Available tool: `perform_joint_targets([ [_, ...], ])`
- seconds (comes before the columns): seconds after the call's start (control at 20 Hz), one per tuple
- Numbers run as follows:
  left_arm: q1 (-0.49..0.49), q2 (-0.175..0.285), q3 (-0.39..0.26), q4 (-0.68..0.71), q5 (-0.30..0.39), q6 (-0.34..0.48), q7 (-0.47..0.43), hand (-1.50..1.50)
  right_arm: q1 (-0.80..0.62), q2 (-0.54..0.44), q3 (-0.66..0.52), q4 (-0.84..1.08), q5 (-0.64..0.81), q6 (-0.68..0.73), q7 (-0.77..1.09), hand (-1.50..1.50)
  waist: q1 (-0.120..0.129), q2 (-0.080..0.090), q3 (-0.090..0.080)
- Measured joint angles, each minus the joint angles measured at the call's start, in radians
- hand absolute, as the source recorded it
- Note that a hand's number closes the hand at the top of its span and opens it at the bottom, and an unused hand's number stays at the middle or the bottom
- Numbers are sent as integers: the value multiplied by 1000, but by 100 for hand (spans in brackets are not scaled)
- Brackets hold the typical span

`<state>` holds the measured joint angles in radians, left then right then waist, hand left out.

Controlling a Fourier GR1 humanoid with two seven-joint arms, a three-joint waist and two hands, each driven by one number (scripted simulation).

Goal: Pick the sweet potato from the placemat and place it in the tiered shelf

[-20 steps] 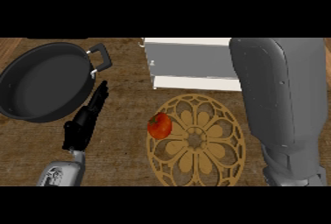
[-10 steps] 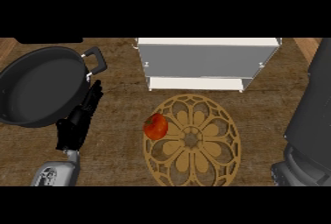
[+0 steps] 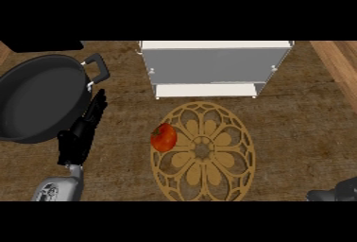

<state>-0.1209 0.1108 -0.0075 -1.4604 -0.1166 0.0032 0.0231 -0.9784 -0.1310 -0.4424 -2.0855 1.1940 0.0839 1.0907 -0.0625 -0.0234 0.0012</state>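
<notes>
Head view: left hand (image 3: pixel 82 133) straight-fingered beside pan (image 3: pixel 38 101).

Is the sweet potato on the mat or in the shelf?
On the mat. The sweet potato lies on the placemat, at its left edge, outside the tiered shelf.

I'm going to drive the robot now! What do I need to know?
Left hand: open, fingers straight, resting beside the pan, holding nothing.
Right hand: only a dark bit shows at the lower right edge; state unclear.
Sweet potato: on the placemat, at its left edge, no hand on it.
Shelf: behind the placemat.
Done: nothing yet.
Left: grasp the potato, put it in the shelf.
</notes>
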Motion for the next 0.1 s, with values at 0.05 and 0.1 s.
perform_joint_targets([
  [0.05,5,7,5,-5,5,-5,-1,0,16,-5,-25,-43,-34,39,-1,-150,-1,-1,0],
  [0.1,3,5,5,2,1,-2,-2,0,43,-5,-42,-92,-61,75,-5,-150,-4,-1,0],
])
